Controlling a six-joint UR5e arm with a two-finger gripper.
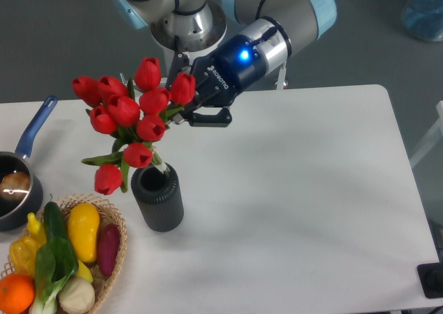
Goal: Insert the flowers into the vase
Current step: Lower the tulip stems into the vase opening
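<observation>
The flowers [128,113], a bunch of red tulips with green stems and leaves, hang in the air over the table's left part. My gripper [184,113] is shut on the bunch from its right side, and the buds hide only part of the fingers. The vase [158,202], a short dark grey ribbed cylinder, stands upright on the table just below and right of the bunch. The lowest bud [108,179] and a leaf hang to the left of the vase's rim, outside its mouth. I cannot see the stem ends.
A wicker basket [106,209] of vegetables and an orange sits at the front left, close to the vase. A dark saucepan [15,189] with a blue handle stands at the left edge. The arm's base [187,23] rises behind the table.
</observation>
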